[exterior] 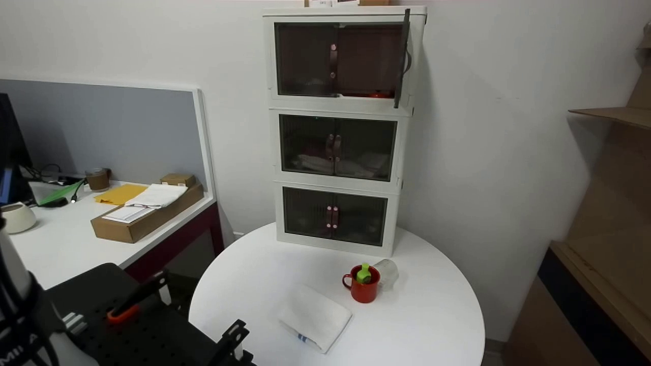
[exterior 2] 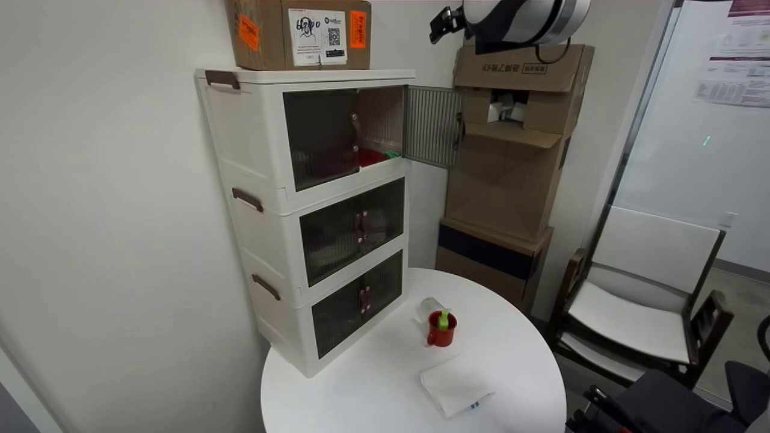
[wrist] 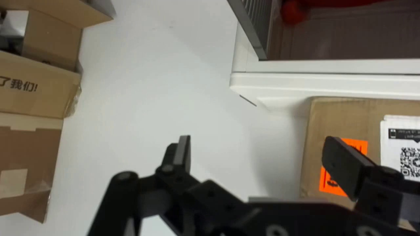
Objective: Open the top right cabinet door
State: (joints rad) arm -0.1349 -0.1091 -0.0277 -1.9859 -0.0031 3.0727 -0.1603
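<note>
Grey and ribbed, the top right door (exterior 2: 428, 129) stands upright, swung out from the white cabinet (exterior 2: 240, 132), its handle (exterior 2: 459, 131) facing the cardboard boxes (exterior 2: 499, 192). In an exterior view it lies below the arm (exterior 2: 520, 21) and its jaws, which are spread with nothing between them. I judge the opening done; a wider swing would mean dropping to the door's inner face. The round bench (exterior: 417, 325) carries the cabinet, a red mug (exterior: 365, 292) and a folded cloth (exterior: 315, 317), a pale wall (exterior: 508, 168) rising behind.
</note>
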